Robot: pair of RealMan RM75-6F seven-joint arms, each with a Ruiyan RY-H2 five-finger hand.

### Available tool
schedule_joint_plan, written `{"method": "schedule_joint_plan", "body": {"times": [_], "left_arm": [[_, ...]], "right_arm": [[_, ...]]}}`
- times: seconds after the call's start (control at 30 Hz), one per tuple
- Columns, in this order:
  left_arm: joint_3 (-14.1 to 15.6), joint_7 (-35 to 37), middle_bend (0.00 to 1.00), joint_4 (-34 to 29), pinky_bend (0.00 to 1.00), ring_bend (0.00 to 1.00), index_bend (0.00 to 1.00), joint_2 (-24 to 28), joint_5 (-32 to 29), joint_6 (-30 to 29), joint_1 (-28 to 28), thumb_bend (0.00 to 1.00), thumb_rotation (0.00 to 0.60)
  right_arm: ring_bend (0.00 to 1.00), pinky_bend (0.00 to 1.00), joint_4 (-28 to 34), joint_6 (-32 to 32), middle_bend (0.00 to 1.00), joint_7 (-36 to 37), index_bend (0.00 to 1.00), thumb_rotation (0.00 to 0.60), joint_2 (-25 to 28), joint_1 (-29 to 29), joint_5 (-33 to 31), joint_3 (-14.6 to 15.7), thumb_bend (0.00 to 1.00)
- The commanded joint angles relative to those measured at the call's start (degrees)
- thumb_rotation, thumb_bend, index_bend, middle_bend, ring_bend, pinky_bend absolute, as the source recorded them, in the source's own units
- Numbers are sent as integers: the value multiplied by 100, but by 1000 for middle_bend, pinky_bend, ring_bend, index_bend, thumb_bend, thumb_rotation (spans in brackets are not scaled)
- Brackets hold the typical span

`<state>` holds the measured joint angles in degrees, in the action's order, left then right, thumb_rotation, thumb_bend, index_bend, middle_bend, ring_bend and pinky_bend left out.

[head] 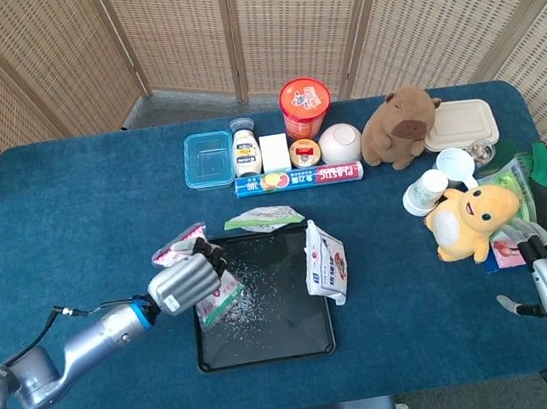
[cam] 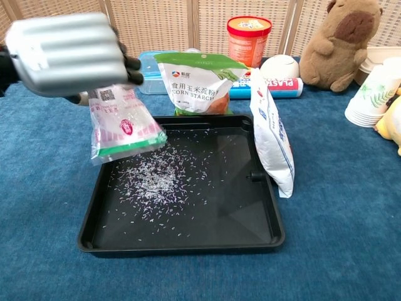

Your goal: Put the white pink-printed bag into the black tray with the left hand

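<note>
Above the black tray [cam: 276,232], white pink-printed bag [cam: 123,125] (green-edged, hanging), gripped by left hand [cam: 66,53]

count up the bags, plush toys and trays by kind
bags: 3, the white pink-printed bag held by the left hand, the corn starch bag, the white bag at the tray's right rim
plush toys: 2, brown capybara, yellow plush
trays: 1, black tray
total: 6
</note>
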<state>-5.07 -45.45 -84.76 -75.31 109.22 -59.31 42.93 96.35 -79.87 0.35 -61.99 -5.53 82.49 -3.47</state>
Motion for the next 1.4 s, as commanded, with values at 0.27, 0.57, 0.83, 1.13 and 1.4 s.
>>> {"method": "schedule_joint_plan", "body": {"times": [0.27,0.57,0.83,1.13,1.4], "left_arm": [[160,3207,650,1418,652,663,776,-1481,-1186,-2541,-1639,363,600],[9,5312,650,2250,652,662,775,-2350,-2038,-2794,-2192,364,600],[75,5666,583,2785,529,535,734,-2649,-2007,-2691,-2179,335,600],[260,5259,0,1869,109,0,23,-1977,-2247,-1796,-2115,0,600],[401,4972,0,1277,61,0,0,-1468,-2111,-1896,-2236,0,558]], "right_arm": [[0,73,18,32,0,-146,5,600,-60,-19,-8,20,0],[0,73,17,83,0,-280,5,600,-124,-48,-18,39,0],[0,73,-7,106,0,-302,5,600,-146,-62,-39,38,0],[0,73,4,98,0,-308,5,600,-146,-62,-28,46,0],[0,73,20,66,0,-285,5,600,-128,-50,-13,46,0]]}}
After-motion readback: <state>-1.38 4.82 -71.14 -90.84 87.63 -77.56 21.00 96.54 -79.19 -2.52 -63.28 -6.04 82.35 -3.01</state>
